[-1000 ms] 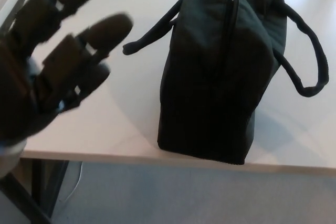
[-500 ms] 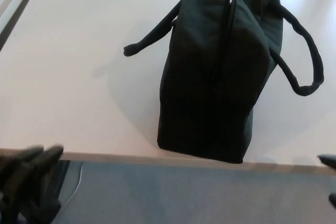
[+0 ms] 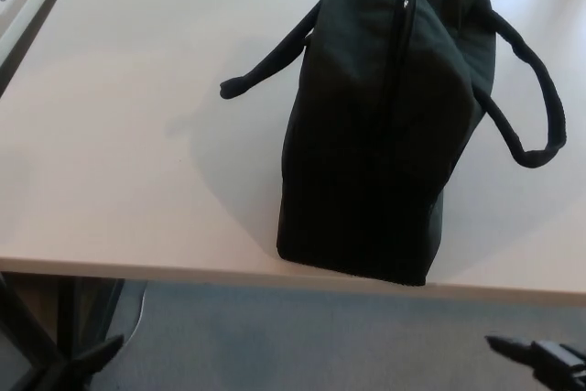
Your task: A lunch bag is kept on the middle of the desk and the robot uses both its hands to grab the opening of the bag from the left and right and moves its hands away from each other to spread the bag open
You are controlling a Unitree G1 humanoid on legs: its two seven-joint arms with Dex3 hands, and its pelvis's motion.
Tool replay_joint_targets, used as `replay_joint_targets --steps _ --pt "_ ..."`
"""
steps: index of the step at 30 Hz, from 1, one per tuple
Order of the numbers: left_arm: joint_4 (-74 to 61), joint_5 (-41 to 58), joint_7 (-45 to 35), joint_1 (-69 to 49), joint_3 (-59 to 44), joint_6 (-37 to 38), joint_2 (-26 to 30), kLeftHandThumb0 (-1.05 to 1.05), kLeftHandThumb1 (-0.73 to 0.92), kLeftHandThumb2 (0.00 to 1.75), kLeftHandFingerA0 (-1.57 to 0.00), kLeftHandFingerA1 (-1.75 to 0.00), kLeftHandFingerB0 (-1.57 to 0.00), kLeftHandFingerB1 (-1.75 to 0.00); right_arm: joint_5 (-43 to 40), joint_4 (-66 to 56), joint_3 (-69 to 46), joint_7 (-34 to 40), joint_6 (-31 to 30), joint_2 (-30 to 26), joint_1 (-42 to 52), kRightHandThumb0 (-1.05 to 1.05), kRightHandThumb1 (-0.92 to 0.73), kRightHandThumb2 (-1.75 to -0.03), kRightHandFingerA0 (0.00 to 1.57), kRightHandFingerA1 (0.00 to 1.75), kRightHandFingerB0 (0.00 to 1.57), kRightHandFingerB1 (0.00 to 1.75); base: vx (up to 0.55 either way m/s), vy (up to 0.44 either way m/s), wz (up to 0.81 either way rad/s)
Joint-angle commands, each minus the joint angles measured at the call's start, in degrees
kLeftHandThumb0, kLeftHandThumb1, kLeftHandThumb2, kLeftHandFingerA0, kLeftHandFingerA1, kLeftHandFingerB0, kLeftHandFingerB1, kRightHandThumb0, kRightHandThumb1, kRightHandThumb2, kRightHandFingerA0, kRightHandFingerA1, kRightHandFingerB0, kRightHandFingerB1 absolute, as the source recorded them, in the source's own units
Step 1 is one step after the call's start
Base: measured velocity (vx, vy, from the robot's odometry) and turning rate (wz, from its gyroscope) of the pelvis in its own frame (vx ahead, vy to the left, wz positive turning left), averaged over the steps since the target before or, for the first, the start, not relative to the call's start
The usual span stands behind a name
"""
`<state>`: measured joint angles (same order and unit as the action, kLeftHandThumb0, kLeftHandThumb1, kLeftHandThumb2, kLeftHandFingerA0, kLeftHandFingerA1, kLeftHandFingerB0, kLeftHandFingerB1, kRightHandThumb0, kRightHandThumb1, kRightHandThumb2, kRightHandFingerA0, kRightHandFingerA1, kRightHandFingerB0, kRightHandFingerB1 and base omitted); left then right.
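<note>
The left hand (image 3: 78, 363), which was filling the picture's left side a second ago with its fingers spread, is now showing only as a dark sliver at the bottom left corner, below the bench (image 3: 119, 135) edge; whether its fingers are apart or closed cannot be told. The right hand (image 3: 545, 359) is poking in at the bottom right corner, a little more of it than half a second ago, its pose equally unclear. The lunch bag (image 3: 385, 125) is sitting where it was, upright near the bench's front edge, right of centre, well apart from both hands and above them in the picture. It is looking like soft, matte black fabric, boxy with rounded top corners, its zip line running along the top. Two padded strap handles are looping outward, one lying left, one arching right. The bench is pale and smooth.
</note>
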<state>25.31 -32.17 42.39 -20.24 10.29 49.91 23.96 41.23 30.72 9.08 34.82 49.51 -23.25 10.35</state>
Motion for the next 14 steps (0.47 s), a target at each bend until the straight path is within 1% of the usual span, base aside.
replay_joint_targets --steps 1,5,8,14 --pt "-0.34 38.07 -27.13 -3.98 0.51 -5.68 -5.12 -0.54 0.85 0.66 -0.43 -0.42 -0.33 -0.35 -4.92 10.40 5.16 -11.48 -2.23 3.24 -2.14 -0.38 -0.72 -0.62 0.54 0.41 0.37 0.35 0.00 0.000 0.00" --pt "0.55 35.90 -26.89 -3.80 -0.29 -5.00 -5.05 -0.55 0.85 0.67 -0.42 -0.43 -0.32 -0.35 -3.98 10.68 5.73 -10.72 -2.45 3.09 -2.03 -0.35 -0.68 -0.60 0.59 0.41 0.41 0.35 0.00 0.000 0.00" --pt "1.84 35.05 -27.36 -3.44 -0.51 -3.64 -5.10 -0.55 0.84 0.66 -0.46 -0.44 -0.34 -0.36 -3.29 11.16 6.03 -9.80 -2.27 3.17 -1.91 -0.34 -0.66 -0.60 0.62 0.42 0.43 0.36 0.00 0.000 0.00" --pt "1.94 34.06 -28.19 -3.34 -1.07 -3.66 -5.43 -0.54 0.84 0.66 -0.47 -0.44 -0.34 -0.36 -3.46 11.74 6.13 -9.71 -2.44 3.16 -2.22 -0.33 -0.67 -0.60 0.61 0.41 0.42 0.36 0.00 0.000 0.00"
